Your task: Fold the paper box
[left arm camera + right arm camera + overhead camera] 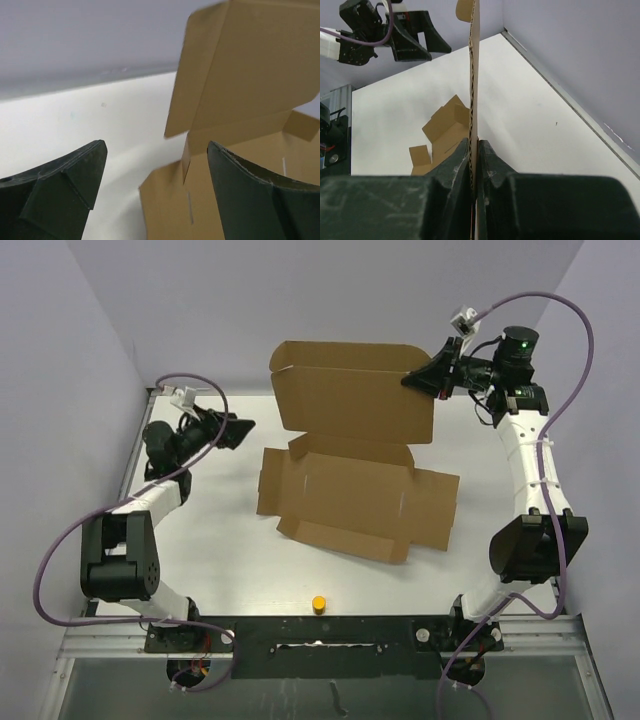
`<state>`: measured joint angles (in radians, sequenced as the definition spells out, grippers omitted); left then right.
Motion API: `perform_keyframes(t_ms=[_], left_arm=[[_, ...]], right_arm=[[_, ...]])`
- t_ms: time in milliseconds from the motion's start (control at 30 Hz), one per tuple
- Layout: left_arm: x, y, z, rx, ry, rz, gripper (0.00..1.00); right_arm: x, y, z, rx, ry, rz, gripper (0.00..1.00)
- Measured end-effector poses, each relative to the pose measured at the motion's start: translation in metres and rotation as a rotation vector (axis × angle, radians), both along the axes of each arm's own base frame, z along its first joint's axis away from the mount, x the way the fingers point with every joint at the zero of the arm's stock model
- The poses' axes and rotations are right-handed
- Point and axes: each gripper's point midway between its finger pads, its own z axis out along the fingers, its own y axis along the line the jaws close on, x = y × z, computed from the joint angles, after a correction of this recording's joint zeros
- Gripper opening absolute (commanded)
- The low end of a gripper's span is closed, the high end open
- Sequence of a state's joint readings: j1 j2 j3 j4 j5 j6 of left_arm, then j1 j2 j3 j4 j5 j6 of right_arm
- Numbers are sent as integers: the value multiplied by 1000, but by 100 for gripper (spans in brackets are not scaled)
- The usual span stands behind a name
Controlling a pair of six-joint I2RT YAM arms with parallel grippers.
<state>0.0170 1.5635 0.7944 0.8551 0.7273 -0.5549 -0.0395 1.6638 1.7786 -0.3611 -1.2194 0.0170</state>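
**A:** Brown cardboard in the middle, is that the box?

**B:** Yes. The paper box (pixel 352 502) lies in the middle of the white tabletop (pixel 215 560). Its base sheet is flat, with side flaps spread left and right and a front flap toward the arms' bases.

**A:** And the big panel at the back?

**B:** It rises from the rear edge of the base, roughly upright, with a narrow flap bent over along its top.

**A:** What is holding it up?

**B:** The right arm (pixel 530 455). Its jaws are pinched on the panel's upper right corner. In the right wrist view the cardboard edge runs straight up out of them, squeezed between the two fingers (pixel 450 170).

**A:** And the left arm?

**B:** The left arm (pixel 160 495) reaches in from the left side, its jaws spread wide and holding nothing. They are clear of the box and point toward its left edge. The left wrist view shows the raised panel and part of the base beyond the finger (pixel 250 195) at the right of that view.

**A:** Anything else on the surface?

**B:** A small yellow cylinder (pixel 318 603) sits near the front edge, well apart from the box, between the two arm bases.
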Motion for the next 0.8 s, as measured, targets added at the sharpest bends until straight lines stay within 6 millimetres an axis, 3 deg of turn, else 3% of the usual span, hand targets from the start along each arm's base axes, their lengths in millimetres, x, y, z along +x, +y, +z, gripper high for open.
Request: perform_keyframes(t_ms=[133, 233, 333, 467, 500, 600, 667, 700, 800], left_arm=[[7, -12, 73, 1, -167, -107, 87], [9, -24, 103, 9, -250, -190, 88], [14, -38, 102, 13, -247, -258, 84], [20, -59, 80, 19, -171, -322, 74], [22, -64, 75, 22, -151, -335, 67], [26, -73, 69, 20, -133, -369, 27], [27, -76, 71, 7, -139, -399, 6], [28, -77, 73, 0, -149, -416, 0], [27, -83, 79, -21, -186, -474, 0]], right_arm=[[-1, 2, 10, 21, -14, 17, 0], [-3, 4, 17, 35, -18, 30, 0], [-6, 5, 25, 46, -28, 43, 0], [-9, 6, 35, 57, -44, 62, 0], [-10, 7, 37, 60, -47, 67, 0], [-12, 7, 39, 66, -48, 76, 0], [-13, 8, 40, 68, -46, 82, 0], [-13, 8, 40, 68, -47, 83, 0], [-13, 8, 39, 66, -47, 85, 0]])
